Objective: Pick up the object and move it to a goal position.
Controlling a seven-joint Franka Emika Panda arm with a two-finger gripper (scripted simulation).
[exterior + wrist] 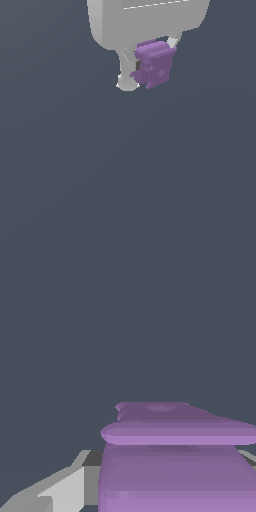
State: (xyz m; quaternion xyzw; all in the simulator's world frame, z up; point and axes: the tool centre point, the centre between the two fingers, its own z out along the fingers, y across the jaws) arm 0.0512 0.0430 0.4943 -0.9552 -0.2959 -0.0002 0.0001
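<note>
The object [155, 64] is a small purple matte chunk with notched sides, held between the fingers of my white gripper [148, 70] near the top of the exterior view. The gripper is shut on it. One finger [126, 75] shows on the exterior view's left of the object; the other finger [173, 41] is mostly hidden behind it. In the wrist view the object [175, 456] fills the lower right, close to the camera, with a grey finger [65, 488] beside it. The object appears lifted off the grey ground.
A plain dark grey ground [125, 175] fills the rest of both views. No goal marker shows.
</note>
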